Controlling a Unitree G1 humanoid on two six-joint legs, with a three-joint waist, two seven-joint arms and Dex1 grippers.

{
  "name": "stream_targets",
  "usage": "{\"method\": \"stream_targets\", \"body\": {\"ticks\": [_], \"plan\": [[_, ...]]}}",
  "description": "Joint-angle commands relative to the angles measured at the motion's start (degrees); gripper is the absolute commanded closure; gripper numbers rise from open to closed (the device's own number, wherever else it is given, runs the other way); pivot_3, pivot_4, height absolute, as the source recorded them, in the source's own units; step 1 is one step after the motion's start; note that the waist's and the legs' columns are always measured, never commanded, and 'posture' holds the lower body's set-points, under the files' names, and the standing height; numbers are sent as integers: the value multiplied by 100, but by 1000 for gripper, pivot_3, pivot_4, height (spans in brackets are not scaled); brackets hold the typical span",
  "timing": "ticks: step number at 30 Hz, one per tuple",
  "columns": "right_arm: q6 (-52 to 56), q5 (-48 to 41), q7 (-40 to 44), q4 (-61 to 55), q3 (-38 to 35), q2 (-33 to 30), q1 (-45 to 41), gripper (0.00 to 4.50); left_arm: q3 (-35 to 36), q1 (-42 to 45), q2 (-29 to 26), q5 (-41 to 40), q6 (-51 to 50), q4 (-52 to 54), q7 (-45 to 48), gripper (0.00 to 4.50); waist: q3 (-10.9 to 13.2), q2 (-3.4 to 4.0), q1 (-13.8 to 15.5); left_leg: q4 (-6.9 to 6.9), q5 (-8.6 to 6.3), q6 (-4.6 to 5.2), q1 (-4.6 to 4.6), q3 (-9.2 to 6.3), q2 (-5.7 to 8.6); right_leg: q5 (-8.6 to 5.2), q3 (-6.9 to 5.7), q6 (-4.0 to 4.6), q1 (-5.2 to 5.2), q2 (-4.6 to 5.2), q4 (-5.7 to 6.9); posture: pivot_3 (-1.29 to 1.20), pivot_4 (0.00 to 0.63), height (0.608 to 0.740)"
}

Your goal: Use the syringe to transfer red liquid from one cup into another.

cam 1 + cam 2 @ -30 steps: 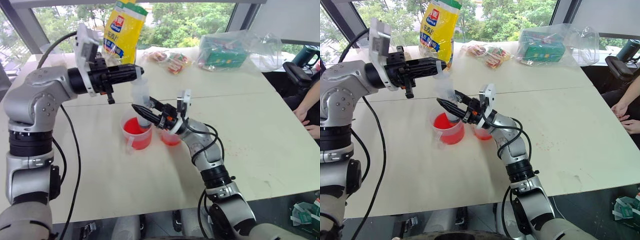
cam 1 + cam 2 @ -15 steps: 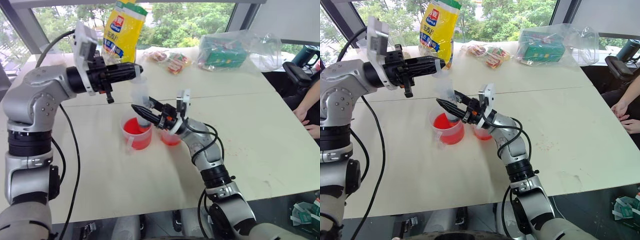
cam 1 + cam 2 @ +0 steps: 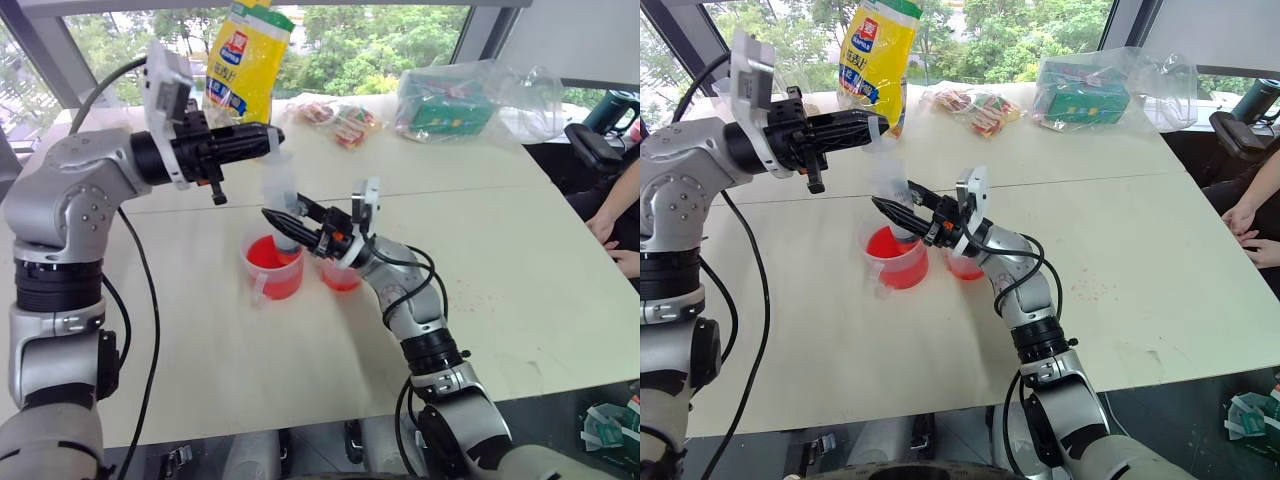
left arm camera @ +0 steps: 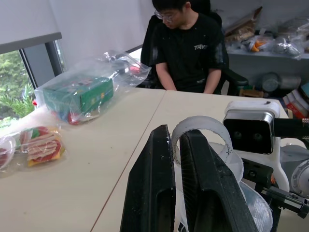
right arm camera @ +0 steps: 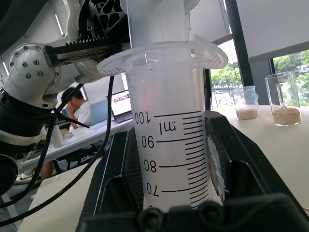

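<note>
Arms at different heights over beaker (image 3: 272, 268)

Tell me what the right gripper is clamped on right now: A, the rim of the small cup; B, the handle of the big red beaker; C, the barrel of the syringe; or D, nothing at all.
C: the right gripper has its two black fingers shut on the graduated barrel of the syringe, which stands upright over the handled beaker of red liquid.
</note>
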State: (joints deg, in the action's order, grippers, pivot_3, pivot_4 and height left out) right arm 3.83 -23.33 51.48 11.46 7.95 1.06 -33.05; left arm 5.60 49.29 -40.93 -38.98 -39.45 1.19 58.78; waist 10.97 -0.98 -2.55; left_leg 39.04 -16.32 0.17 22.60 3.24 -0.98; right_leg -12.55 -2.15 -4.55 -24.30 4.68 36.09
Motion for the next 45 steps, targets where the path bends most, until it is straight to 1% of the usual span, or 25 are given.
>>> {"method": "stream_targets", "body": {"ticks": [1, 2, 5, 8, 9, 17, 20, 23, 30, 36, 40, 45], "plan": [[150, 105, 461, 172, 541, 83, 106, 3113, 298, 126, -180, 88, 106, 82, -163, 3698, 0, 0, -3, 0, 0, 0, 0, 0, 0, 0, 0, 1, -1, 0, 0, 0, 150, 740], [159, 77, 442, 133, 498, 94, 55, 3113, 256, 54, -218, 118, 101, 113, -137, 3396, 0, 0, -6, -1, 0, 0, 0, 0, 0, 0, 1, 1, -2, 0, 0, 0, 150, 740], [192, 11, 399, 39, 380, 126, -90, 3113, 196, -102, -285, 149, 87, 196, -78, 1801, 1, 1, -10, -4, 0, 0, 0, 0, -1, 1, 1, 3, -5, -1, 0, 0, 150, 740], [234, -27, 364, -75, 282, 143, -220, 3113, 203, -257, -333, 193, 89, 282, -73, 342, 1, 1, -13, -8, 0, 0, 0, 0, -2, 0, 2, 7, -8, -2, 0, 0, 150, 740], [251, -44, 359, -105, 243, 139, -255, 3113, 216, -299, -350, 208, 97, 303, -71, 42, 1, 2, -12, -8, 0, 0, 0, -1, -4, -1, 1, 8, -9, -2, 0, 0, 150, 740], [476, -257, 195, -369, -58, 140, -480, 3113, 389, -512, -522, 196, 137, 379, -13, 42, 3, 5, -8, -14, -1, -3, 11, 0, -4, 1, 4, 17, -23, 4, -2, 0, 150, 740], [596, -402, 14, -557, -228, 164, -672, 3113, 481, -536, -613, 147, 85, 374, 23, 42, 3, 5, 0, -14, 1, -7, 40, -2, -4, 2, 3, 20, -49, 6, -2, 0, 150, 740], [706, -543, -186, -690, -397, 174, -864, 3113, 617, -508, -707, 43, -3, 366, 37, 42, 5, 7, 11, -13, 9, -18, 94, -2, -1, 13, 3, 24, -104, 8, 1, 0, 150, 740], [843, -706, -413, -840, -564, 79, -1112, 3113, 910, -528, -969, -240, -302, 470, 69, 42, 7, 7, 14, -38, 7, -14, 100, -2, 4, 20, -8, 9, -107, 1, -18, 0, 150, 740], [1421, -1132, -841, -1717, -851, -260, -1117, 3113, 746, -346, -741, -229, -252, 344, -86, 42, 8, 6, 50, -37, 8, -12, 101, 0, 6, 20, -15, 7, -104, -11, -18, 0, 150, 740], [1759, -1377, -1178, -2282, -1076, -562, -1006, 3113, 588, -111, -552, -149, -151, 154, -8, 42, 7, 4, 89, -31, 8, -12, 101, 0, 7, 20, -17, 5, -101, -15, -15, 0, 150, 740], [1972, -1482, -1484, -2876, -1199, -905, -471, 3113, 354, 274, -263, -73, 23, -251, 176, 42, 7, 4, 167, -31, 8, -11, 100, 1, 6, 18, -17, 3, -101, -20, -14, 0, 150, 740]]}}
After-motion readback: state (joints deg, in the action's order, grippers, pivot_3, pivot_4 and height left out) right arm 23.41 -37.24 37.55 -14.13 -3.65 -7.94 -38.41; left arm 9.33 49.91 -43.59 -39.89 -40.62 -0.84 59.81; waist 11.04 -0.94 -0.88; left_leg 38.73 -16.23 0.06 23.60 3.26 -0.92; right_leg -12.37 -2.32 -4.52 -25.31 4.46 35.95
